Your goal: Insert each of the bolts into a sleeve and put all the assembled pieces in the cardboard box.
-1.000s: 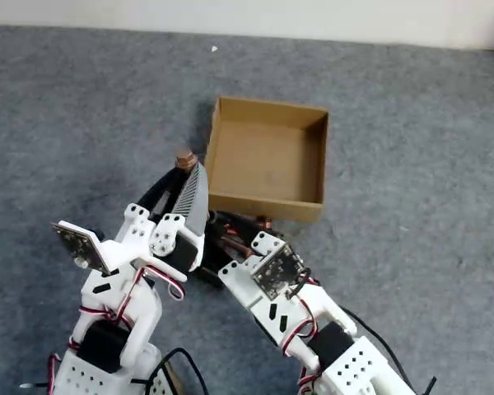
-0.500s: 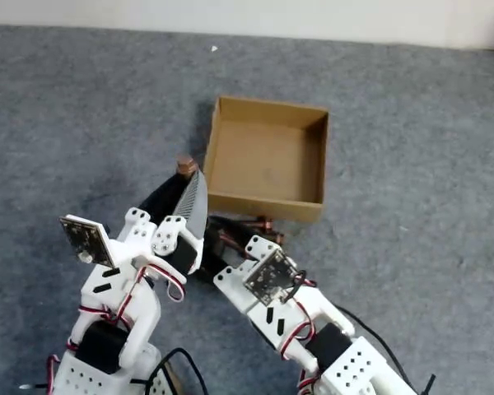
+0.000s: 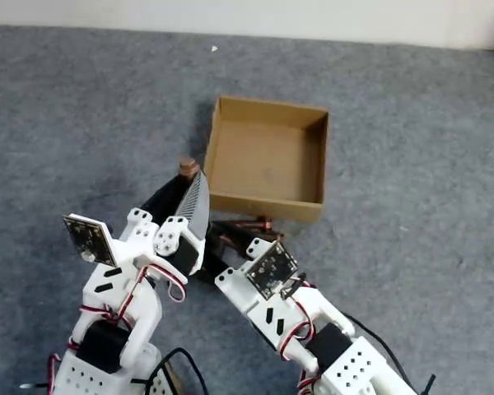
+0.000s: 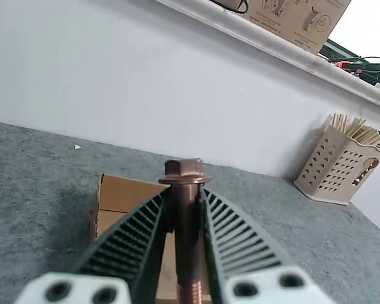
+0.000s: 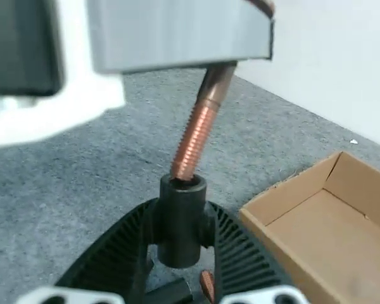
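Bolt (image 5: pixel 196 136) tip in sleeve (image 5: pixel 180 221) mouth

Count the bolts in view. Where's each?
3. One bolt in the left gripper, tip at the mouth of the sleeve the right gripper holds. Two more bolts on the carpet by the cardboard box, partly hidden; arms may hide more.

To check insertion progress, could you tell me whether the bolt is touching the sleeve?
Touching: the right wrist view shows the bolt tip inside the sleeve mouth.
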